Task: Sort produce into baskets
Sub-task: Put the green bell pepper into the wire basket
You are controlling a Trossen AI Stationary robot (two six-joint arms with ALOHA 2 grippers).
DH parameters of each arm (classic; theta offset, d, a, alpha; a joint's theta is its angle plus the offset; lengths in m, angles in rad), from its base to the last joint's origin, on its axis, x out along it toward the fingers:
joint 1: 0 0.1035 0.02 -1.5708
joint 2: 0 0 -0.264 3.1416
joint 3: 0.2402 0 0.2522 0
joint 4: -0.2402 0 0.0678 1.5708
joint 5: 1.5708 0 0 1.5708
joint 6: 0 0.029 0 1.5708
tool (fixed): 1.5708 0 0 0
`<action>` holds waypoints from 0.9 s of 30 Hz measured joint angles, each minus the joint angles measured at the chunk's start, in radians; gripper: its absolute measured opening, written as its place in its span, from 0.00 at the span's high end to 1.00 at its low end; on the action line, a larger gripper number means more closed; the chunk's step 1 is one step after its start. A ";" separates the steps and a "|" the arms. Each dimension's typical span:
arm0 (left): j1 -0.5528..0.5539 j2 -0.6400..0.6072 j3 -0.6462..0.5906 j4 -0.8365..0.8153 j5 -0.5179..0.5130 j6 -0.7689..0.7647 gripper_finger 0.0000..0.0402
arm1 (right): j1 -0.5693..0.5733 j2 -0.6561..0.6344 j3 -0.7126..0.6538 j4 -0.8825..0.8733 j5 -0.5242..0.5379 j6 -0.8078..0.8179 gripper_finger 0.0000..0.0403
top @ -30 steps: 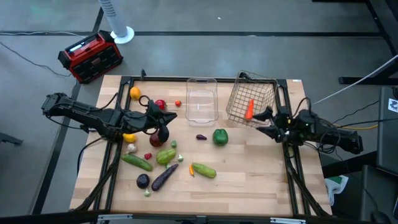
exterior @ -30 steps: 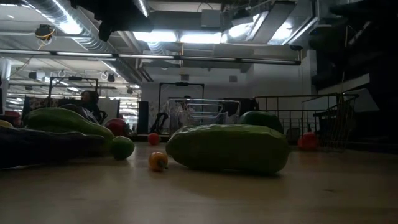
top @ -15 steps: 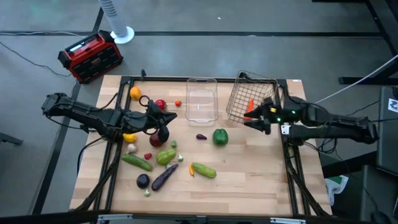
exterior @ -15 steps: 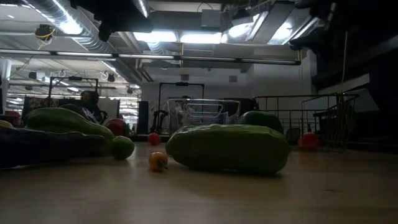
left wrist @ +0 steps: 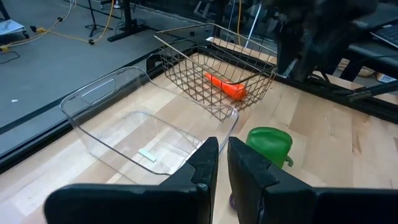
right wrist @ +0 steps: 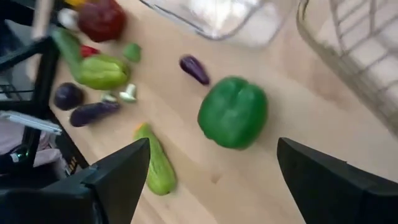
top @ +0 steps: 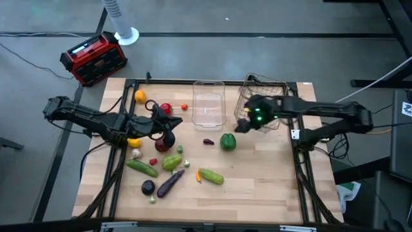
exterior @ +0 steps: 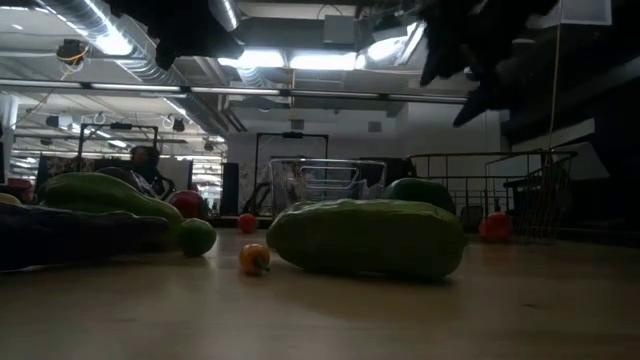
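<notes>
My right gripper (top: 243,124) hangs open above the table, at the near left corner of the copper wire basket (top: 262,102). A green pepper (top: 227,141) lies on the table just ahead of its fingers and shows in the right wrist view (right wrist: 233,112). A carrot (left wrist: 225,85) lies inside the basket. The clear bin (top: 209,103) stands left of the basket. My left gripper (top: 175,122) is shut and empty over the produce at the table's left, beside a dark red apple (top: 165,138).
Loose on the table's left half are an orange (top: 140,97), an apple (top: 166,108), a lemon (top: 133,142), cucumbers (top: 210,175), eggplants (top: 170,183) and a small eggplant (top: 208,142). A red-black box (top: 93,58) sits on the floor beyond the far left corner.
My right gripper has swung from the table's right edge toward the left, past the front of the wire basket, and now stands above the table near the green pepper. The produce and both containers have stayed put.
</notes>
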 joint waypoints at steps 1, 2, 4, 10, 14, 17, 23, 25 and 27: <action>0.000 0.000 0.000 0.000 0.000 0.002 0.92 | 0.000 0.034 0.010 -0.002 -0.020 0.027 0.13; 0.000 0.000 0.000 0.000 0.000 0.009 0.92 | 0.000 0.067 0.020 -0.004 -0.041 0.050 0.13; 0.000 0.000 0.000 0.000 0.000 0.034 0.92 | 0.001 0.132 0.038 -0.004 -0.086 0.091 0.13; 0.000 0.000 0.000 0.000 0.000 0.084 0.92 | 0.041 0.272 0.080 -0.005 -0.099 0.143 0.13; 0.000 0.000 0.000 -0.001 0.000 0.089 0.92 | 0.073 0.325 0.088 -0.007 -0.029 0.172 0.13; 0.000 0.000 0.000 -0.004 0.000 0.089 0.92 | 0.092 0.343 0.088 -0.007 0.059 0.199 0.13; 0.000 0.000 0.000 -0.006 0.000 0.089 0.92 | 0.113 0.345 0.088 -0.005 0.196 0.268 0.13; 0.000 0.000 0.000 -0.006 0.000 0.089 0.92 | 0.113 0.345 0.089 -0.003 0.224 0.275 0.13; 0.000 0.000 0.000 -0.006 0.000 0.089 0.92 | 0.113 0.349 0.089 0.000 0.229 0.277 0.13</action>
